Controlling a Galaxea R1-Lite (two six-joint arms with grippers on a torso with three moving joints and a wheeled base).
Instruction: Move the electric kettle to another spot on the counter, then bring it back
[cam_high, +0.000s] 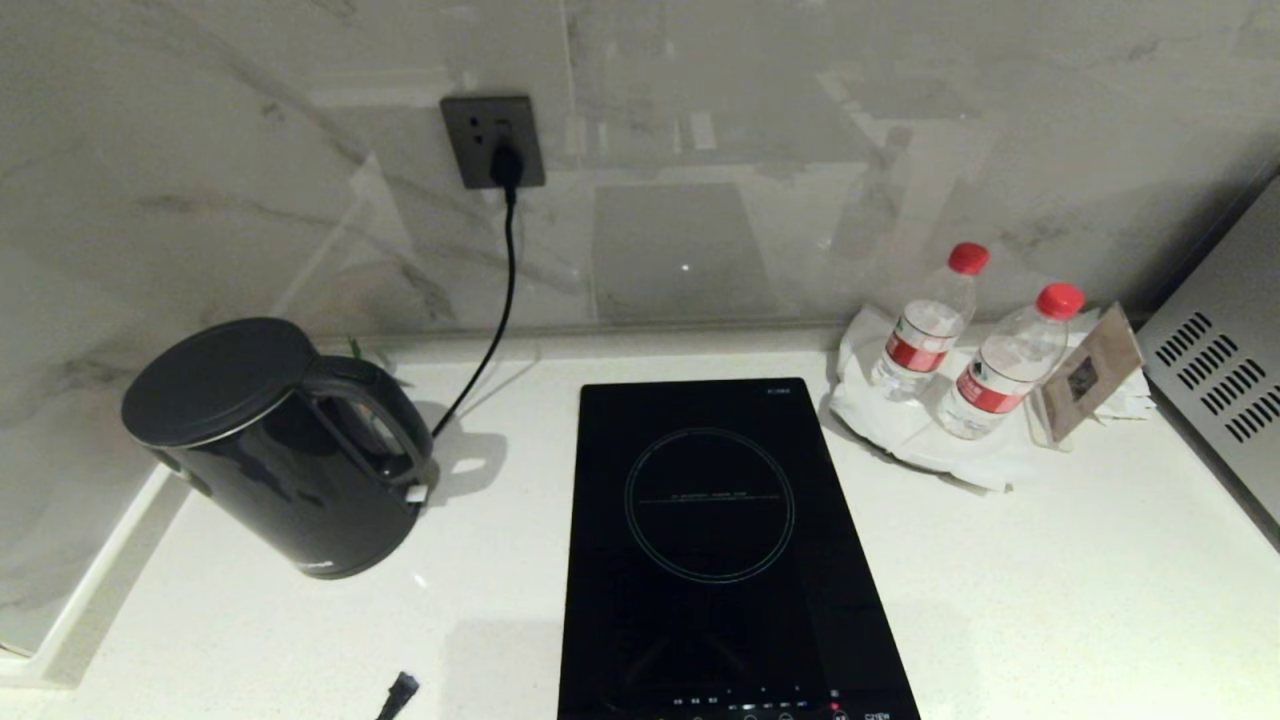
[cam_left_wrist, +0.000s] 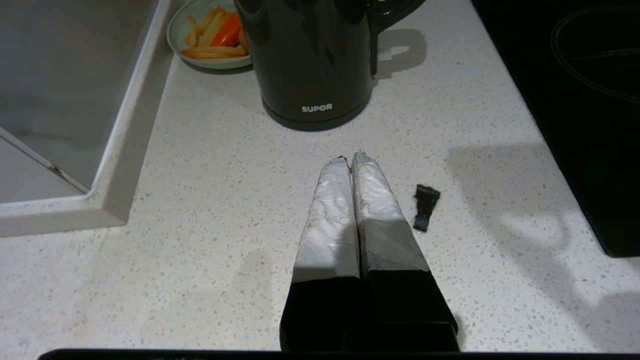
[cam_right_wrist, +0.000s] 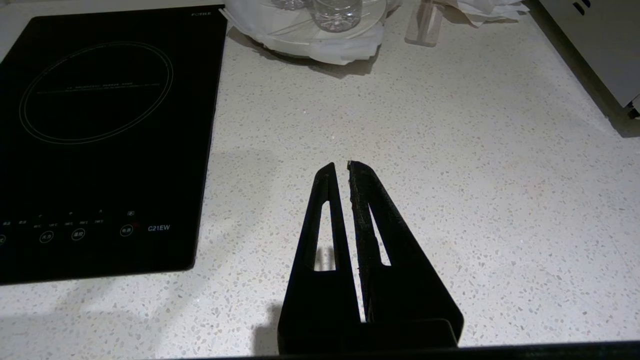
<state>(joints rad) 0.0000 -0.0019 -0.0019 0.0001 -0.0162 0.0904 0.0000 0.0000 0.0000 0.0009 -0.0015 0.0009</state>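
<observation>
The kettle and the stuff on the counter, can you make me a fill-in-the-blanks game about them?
1. The electric kettle stands on the ____ side of the induction hob.
2. The two water bottles have ____ caps.
3. The left gripper has its fingers ____.
4. The bowl behind the kettle holds ____.

Missing words: left; red; shut; fries

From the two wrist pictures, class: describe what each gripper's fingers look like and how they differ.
The left gripper has two long tapering fingers wrapped in crinkled silver-grey tape towards the tips, black below. The right gripper is bare matte black: two flat tapering fingers, each with a narrow slot cut through. No cables or markings show.
</observation>
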